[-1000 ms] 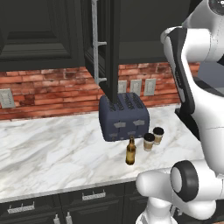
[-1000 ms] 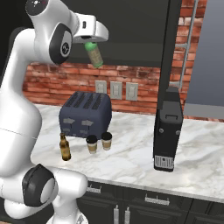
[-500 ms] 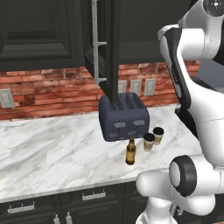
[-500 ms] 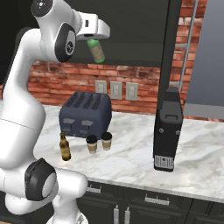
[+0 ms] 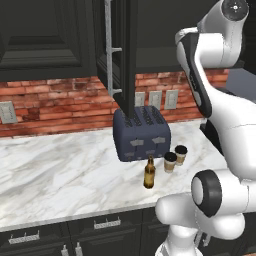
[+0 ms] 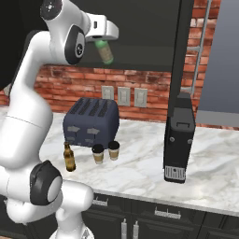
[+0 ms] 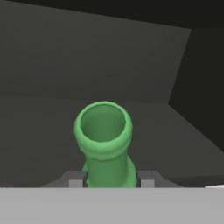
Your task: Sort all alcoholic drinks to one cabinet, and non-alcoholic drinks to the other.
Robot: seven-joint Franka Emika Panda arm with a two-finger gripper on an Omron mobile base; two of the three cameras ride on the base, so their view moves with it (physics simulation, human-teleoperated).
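The gripper (image 6: 101,43) is clamped on the green bottle (image 6: 105,51) and holds it tilted, high above the surface (image 6: 140,172), in front of the open upper cabinet (image 7: 87,65). In the hand view the bottle's mouth points back toward the camera. The amber bottle (image 6: 69,157) stands near the front edge of the surface, and the two coffee cups (image 6: 106,151) stand just beside it, before the toaster (image 6: 91,122).
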